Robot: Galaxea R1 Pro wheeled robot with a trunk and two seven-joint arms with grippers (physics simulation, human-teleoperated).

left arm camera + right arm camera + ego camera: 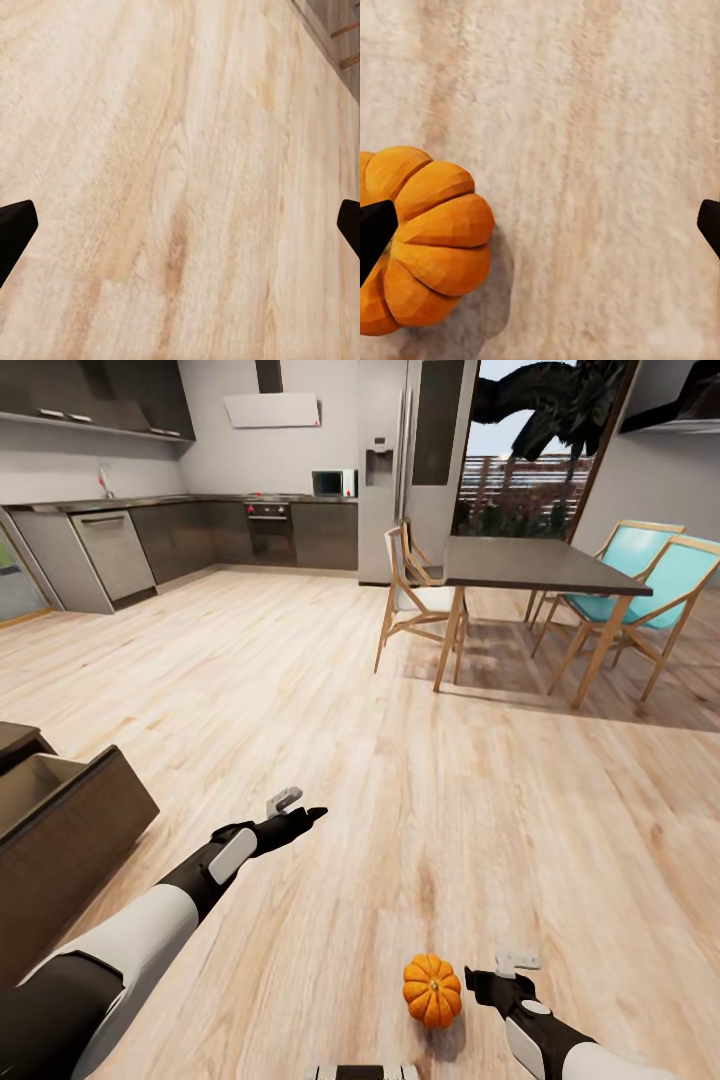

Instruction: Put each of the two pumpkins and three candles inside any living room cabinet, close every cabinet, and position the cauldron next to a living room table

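Observation:
One orange ribbed pumpkin (432, 990) sits on the wood floor close in front of me, its stem pointing up. My right gripper (478, 985) hovers just to its right, open and holding nothing. In the right wrist view the pumpkin (427, 240) lies off to one side, partly behind one fingertip (375, 232), while the gripper (540, 229) mostly spans bare floor. My left gripper (312, 816) reaches forward over bare floor, open and empty (180, 232). The dark-brown cabinet (70, 840) stands at the left with a drawer pulled out, pale inside.
A dark dining table (540, 565) with wooden chairs (415, 595) and teal chairs (660, 585) stands far right. Kitchen counters (200, 525) and a fridge (385, 470) line the back wall. Wide wood floor lies between them and me.

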